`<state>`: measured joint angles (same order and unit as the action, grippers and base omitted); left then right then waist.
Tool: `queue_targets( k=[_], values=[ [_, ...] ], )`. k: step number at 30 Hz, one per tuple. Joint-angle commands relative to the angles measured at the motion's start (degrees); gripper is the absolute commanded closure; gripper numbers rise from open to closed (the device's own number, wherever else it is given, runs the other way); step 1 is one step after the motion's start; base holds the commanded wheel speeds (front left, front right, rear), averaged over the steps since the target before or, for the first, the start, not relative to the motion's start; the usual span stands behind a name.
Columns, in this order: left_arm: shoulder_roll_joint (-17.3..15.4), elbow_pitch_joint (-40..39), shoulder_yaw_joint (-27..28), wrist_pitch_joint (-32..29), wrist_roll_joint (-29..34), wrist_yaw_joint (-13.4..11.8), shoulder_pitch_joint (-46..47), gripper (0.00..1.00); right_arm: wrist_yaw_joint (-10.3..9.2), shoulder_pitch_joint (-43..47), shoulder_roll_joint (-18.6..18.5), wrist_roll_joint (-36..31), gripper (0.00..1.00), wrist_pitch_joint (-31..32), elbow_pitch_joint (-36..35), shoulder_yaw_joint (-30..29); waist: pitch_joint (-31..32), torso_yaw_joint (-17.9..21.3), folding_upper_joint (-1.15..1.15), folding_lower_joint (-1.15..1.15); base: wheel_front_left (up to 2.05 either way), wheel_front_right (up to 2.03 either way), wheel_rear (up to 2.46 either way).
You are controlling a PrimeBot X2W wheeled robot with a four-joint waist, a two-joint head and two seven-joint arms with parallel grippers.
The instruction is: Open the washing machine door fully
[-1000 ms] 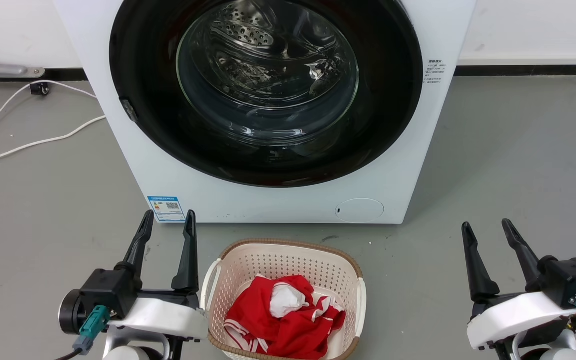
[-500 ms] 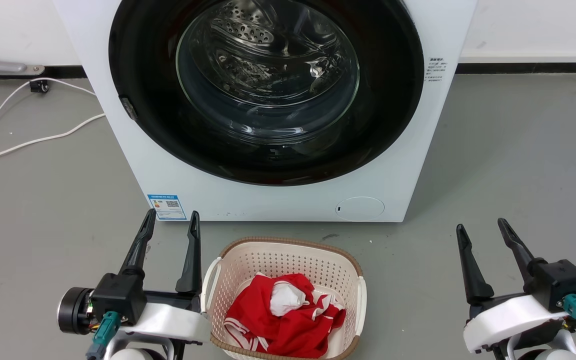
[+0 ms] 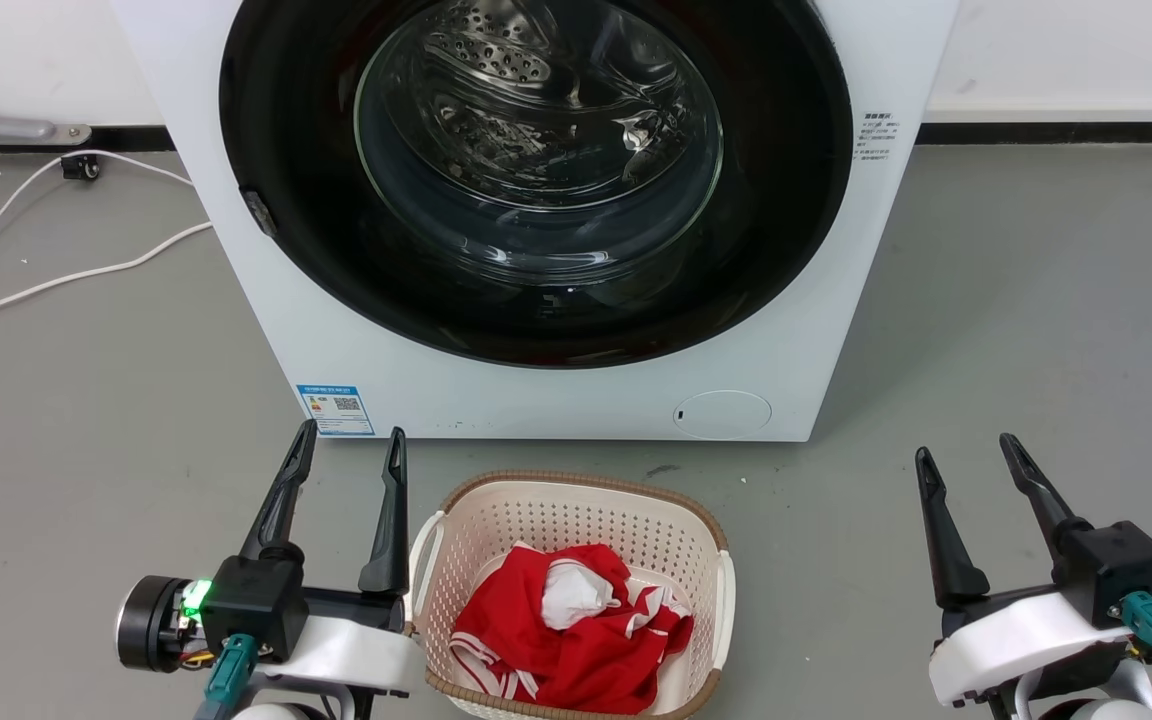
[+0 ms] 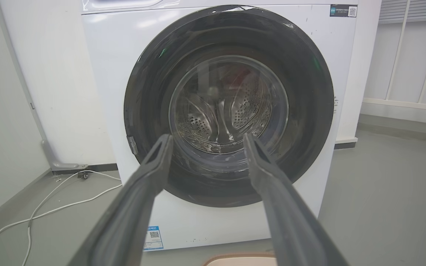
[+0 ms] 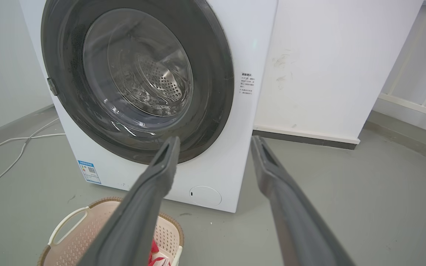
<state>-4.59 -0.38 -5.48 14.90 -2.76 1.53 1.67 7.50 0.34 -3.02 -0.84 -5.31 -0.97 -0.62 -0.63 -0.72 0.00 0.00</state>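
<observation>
The white washing machine [image 3: 556, 400] stands straight ahead on the grey floor. Its round washing machine door [image 3: 776, 200], a glossy black rim around a clear glass bowl, lies flat against the front, closed, with a small latch tab at its left edge. The door [image 4: 309, 111] also shows in the left wrist view and in the right wrist view [image 5: 213, 74]. My left gripper [image 3: 351, 445] is open at the lower left, short of the machine's blue sticker. My right gripper [image 3: 966, 450] is open at the lower right, off the machine's right corner. Both hold nothing.
A cream laundry basket [image 3: 716, 590] holding red and white cloth sits on the floor between my grippers, just before the machine. White cables [image 3: 56, 285] trail over the floor at the left. A white wall with a dark skirting [image 3: 1046, 132] runs behind.
My left wrist has rolled, its black block and teal plug turning and a green light now showing. The whole picture has shifted slightly with the camera. The door has not moved.
</observation>
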Motion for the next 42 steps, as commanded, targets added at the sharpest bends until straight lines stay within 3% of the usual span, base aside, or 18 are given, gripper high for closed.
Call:
queue_targets(
  k=[1, 17, 18, 19, 20, 24, 26, 29, 31, 35, 38, 42],
  values=[
    [0.2, -0.1, 0.0, 0.4, -0.1, 0.2, -0.4, 0.0, -0.03, 0.8, 0.3, 0.3, 0.0, -0.3, -0.1, -0.1, 0.0, 0.0, 0.0, 0.0, 0.0, 0.0, 0.0],
    [0.8, -0.1, 0.8, 0.4, -0.2, 0.7, -0.2, 0.0, -0.03, 0.2, 0.3, 2.9, 0.0, -0.6, 0.5, -0.4, -1.0, 0.1, 0.0, 0.0, 0.0, 0.0, 0.0],
    [0.8, -0.1, 0.8, 0.4, -0.2, 0.7, -0.2, 0.0, -0.02, 0.2, 0.3, 3.3, 0.19, -0.8, 0.5, -0.4, -1.0, 0.1, 0.0, 0.0, 0.0, 0.0, 0.0],
    [0.8, -0.1, 0.8, 0.4, -0.1, 0.7, -0.2, 0.0, -0.02, 0.1, 0.3, 3.9, 0.63, -0.9, 0.5, -0.3, -1.0, 0.1, 0.0, 0.0, 0.0, 0.0, 0.0],
    [0.8, -0.1, 0.8, 0.4, 0.0, 0.6, -0.2, 0.0, -0.03, 0.0, 0.3, 4.3, 1.0, -1.2, 0.5, -0.2, -1.0, 0.1, 0.0, 0.0, 0.0, 0.0, 0.0],
    [0.9, -0.1, 1.0, 0.4, 0.0, 0.6, -0.2, 0.0, -0.03, -0.3, 0.2, 7.4, 1.0, -2.4, 0.8, -0.1, -1.0, 0.1, 0.0, 0.0, 0.0, 0.0, 0.0],
    [1.0, -0.2, 1.0, 0.4, 0.0, 0.6, -0.2, 0.0, -0.02, -0.4, 0.2, 13.3, 1.0, -3.5, 1.5, -0.2, -1.1, 0.2, 0.0, 0.0, 0.0, 0.0, 0.0],
    [1.0, -0.2, 1.2, 0.4, 0.0, 0.7, 0.1, 0.0, -0.02, -1.6, 0.2, 28.5, 1.0, -6.1, 3.7, 0.2, -1.2, 0.1, 0.0, 0.0, 0.0, 0.0, 0.0],
    [1.1, -0.4, 1.5, 0.4, -0.1, 0.7, 0.6, 0.0, -0.02, -5.1, 0.2, 53.9, 1.0, -9.0, 6.6, 1.1, -1.5, 0.1, 0.0, 0.0, 0.0, 0.0, 0.0],
    [1.2, -0.7, 1.7, 0.4, -0.4, 0.6, 1.1, 0.0, -0.01, -10.2, 0.2, 79.1, 1.0, -9.7, 7.5, 1.1, -2.1, 0.2, 0.0, 0.0, 0.0, 0.0, 0.0],
    [1.3, -1.1, 1.9, 0.3, -0.6, 0.6, 1.4, 0.0, -0.01, -14.5, 0.2, 89.6, 1.0, -9.8, 8.7, 0.0, -3.0, 0.3, 0.0, 0.0, 0.0, 0.0, 0.0],
    [1.3, -1.5, 2.1, 0.3, -0.6, 0.9, 2.6, 0.0, -0.01, -21.9, -0.2, 96.9, 1.0, -8.1, 13.2, -2.4, -4.6, 0.3, 0.0, 0.0, 0.0, 0.0, 0.0]
  ],
)
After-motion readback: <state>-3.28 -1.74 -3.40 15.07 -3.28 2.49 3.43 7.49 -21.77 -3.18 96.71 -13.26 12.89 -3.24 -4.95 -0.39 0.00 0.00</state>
